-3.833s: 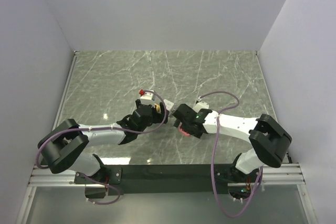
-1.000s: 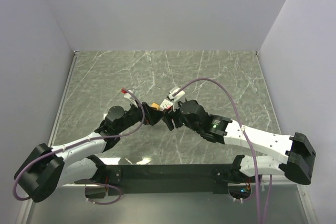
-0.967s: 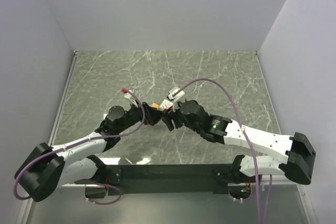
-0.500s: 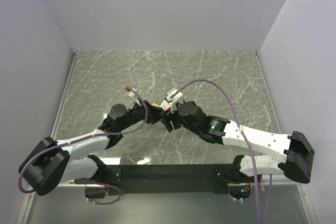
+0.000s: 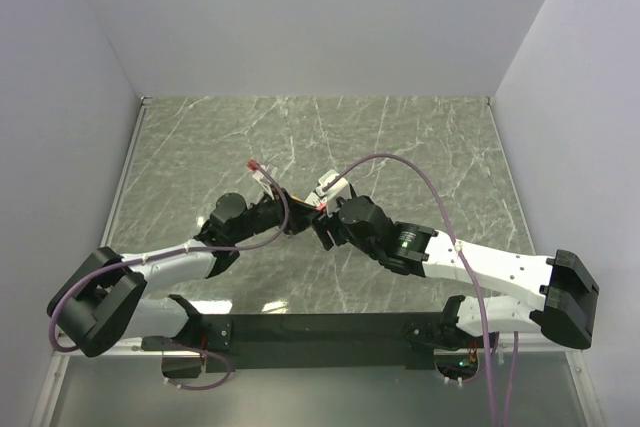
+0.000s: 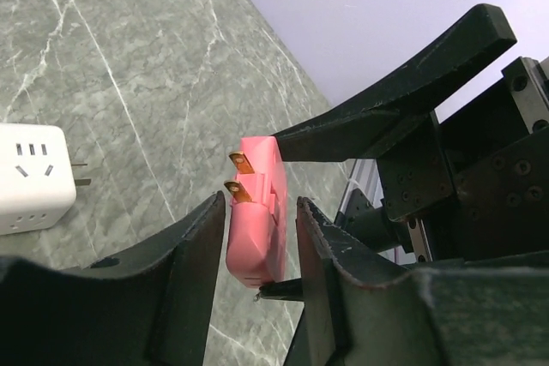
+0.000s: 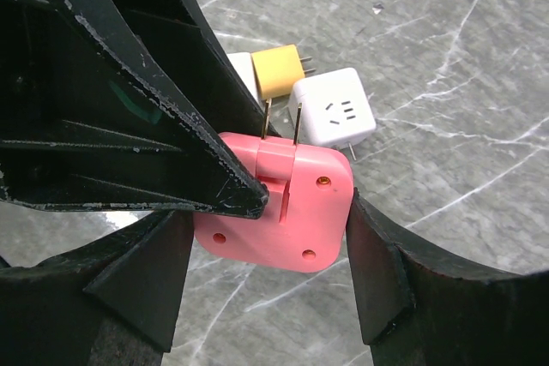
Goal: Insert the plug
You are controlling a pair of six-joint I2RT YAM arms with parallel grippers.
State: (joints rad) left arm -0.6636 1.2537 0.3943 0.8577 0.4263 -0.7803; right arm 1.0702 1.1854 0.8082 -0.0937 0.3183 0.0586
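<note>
Between the two arms, above the table, a pink plug [image 7: 283,212] [image 6: 257,212] hangs with its two brass prongs pointing at the table. My right gripper [image 7: 268,220] [image 5: 322,215] is shut on its two side edges. My left gripper [image 6: 259,203] [image 5: 305,212] straddles the plug's flat faces, and a thin gap shows at one finger, so it is open. One left finger [image 7: 171,126] lies across the plug's face in the right wrist view. A white socket cube [image 7: 334,117] [image 6: 30,177] [image 5: 328,187] rests on the table beyond.
A yellow adapter [image 7: 276,72] lies next to the white cube, with another white piece beside it. The grey marble table [image 5: 400,147] runs to white walls at the back and sides. Purple cables [image 5: 400,159] loop over both arms.
My left gripper has moved in to the right and its jaws have narrowed from wide to close around the pink plug. The right gripper has closed on the plug and moved up.
</note>
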